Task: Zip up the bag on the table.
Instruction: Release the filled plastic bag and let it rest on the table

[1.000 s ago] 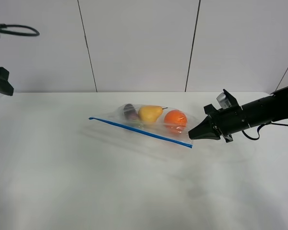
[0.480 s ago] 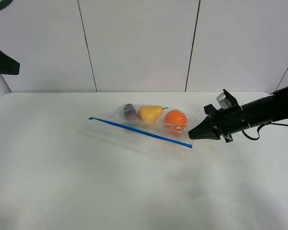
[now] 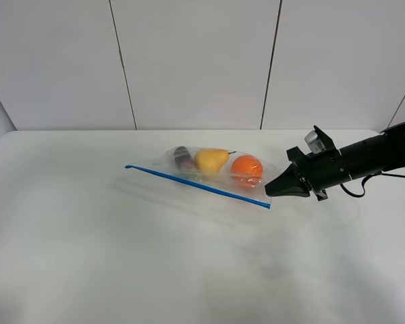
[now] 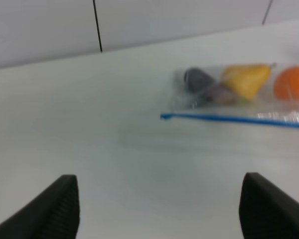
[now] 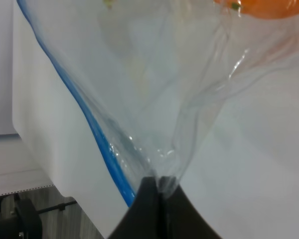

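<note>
Spreading beneath pale, seamed wall panels (image 3: 189, 61), the smooth white table (image 3: 88, 256) bears the crinkly clear bag (image 3: 209, 177) near its middle, the corner beside its blue zipper strip (image 3: 196, 182) pinched in the closed right gripper (image 3: 271, 190), while the left gripper (image 4: 159, 209) hangs wide and empty.

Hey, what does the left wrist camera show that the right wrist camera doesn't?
Only the left wrist view: the open left gripper, touching nothing, plus the pear and eggplant clearly seen inside the bag.
Only the right wrist view: the right gripper shut on a corner of the bag, pinching the plastic beside the end of the zipper strip.
Both: the bag, its blue zipper strip, the orange and the white table.
</note>
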Motion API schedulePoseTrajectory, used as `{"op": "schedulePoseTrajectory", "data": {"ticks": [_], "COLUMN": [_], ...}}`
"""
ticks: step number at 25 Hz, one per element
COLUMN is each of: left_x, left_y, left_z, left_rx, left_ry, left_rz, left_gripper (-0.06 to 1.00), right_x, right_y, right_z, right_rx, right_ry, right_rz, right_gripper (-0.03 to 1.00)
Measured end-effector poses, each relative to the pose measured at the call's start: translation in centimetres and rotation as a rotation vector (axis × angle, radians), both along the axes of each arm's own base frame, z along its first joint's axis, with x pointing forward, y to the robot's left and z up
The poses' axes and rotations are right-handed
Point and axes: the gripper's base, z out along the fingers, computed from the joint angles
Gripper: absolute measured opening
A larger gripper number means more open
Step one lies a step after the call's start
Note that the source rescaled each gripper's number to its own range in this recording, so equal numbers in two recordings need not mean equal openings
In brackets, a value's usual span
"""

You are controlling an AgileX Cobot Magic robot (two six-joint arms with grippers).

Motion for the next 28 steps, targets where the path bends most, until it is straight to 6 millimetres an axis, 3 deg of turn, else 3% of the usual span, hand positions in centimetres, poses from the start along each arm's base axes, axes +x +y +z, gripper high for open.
{"op": "schedulePoseTrajectory", "data": {"ticks": [8, 15, 22, 28], "left_x": [-5.3, -8.7, -9.6, -9.1], "left_y": [0.1, 0.2, 0.4, 0.4], "left_z": [-1.7, -4.2, -6.2, -8.1], "left_rx": [-0.001, 0.017, 0.022, 0.014], "left_ry": [0.059, 0.097, 0.124, 0.183], "left_rz": [-0.011, -0.014, 0.001, 0.008], "left_gripper": [1.0, 1.0, 1.0, 1.0], "right_x": [0.0, -0.1, 0.0, -0.1], "right_y": [0.0, 0.0, 0.0, -0.1], "right_z": [0.0, -0.1, -0.1, -0.1], "right_rx": [-0.004, -0.007, -0.011, -0.016], "right_ry": [0.0, 0.001, -0.001, -0.001], "right_rz": [0.004, 0.008, 0.006, 0.008], "right_gripper": [0.0, 0.0, 0.0, 0.0]}}
